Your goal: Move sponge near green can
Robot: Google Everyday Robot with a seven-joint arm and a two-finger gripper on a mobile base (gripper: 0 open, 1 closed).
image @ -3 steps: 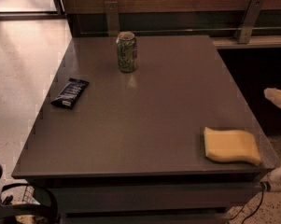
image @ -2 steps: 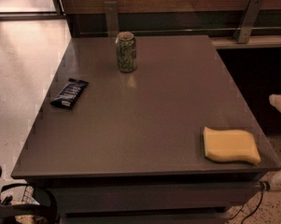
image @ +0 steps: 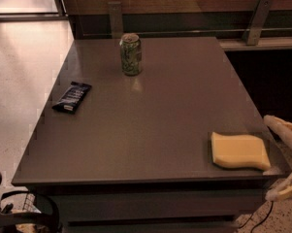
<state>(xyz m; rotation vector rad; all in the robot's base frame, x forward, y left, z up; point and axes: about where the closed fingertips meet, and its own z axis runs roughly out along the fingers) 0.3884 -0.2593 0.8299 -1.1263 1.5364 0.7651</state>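
Observation:
The pale-yellow sponge (image: pixel 239 151) lies flat near the table's front right corner. The green can (image: pixel 131 54) stands upright at the far middle-left of the table, far from the sponge. My gripper (image: pixel 284 158) is at the right edge of the view, just off the table's right side and right beside the sponge. Its two cream fingers (image: pixel 283 128) are spread wide apart, one above and one below, with nothing between them.
A flat dark-blue snack wrapper (image: pixel 71 96) lies near the left edge of the grey table (image: pixel 150 125). A wall rail with metal brackets (image: pixel 255 19) runs behind the table. Part of my base (image: pixel 19 212) shows at the bottom left.
The upper finger of my gripper has moved down and slightly left, closer to the sponge's right end. The sponge, can and wrapper have not moved.

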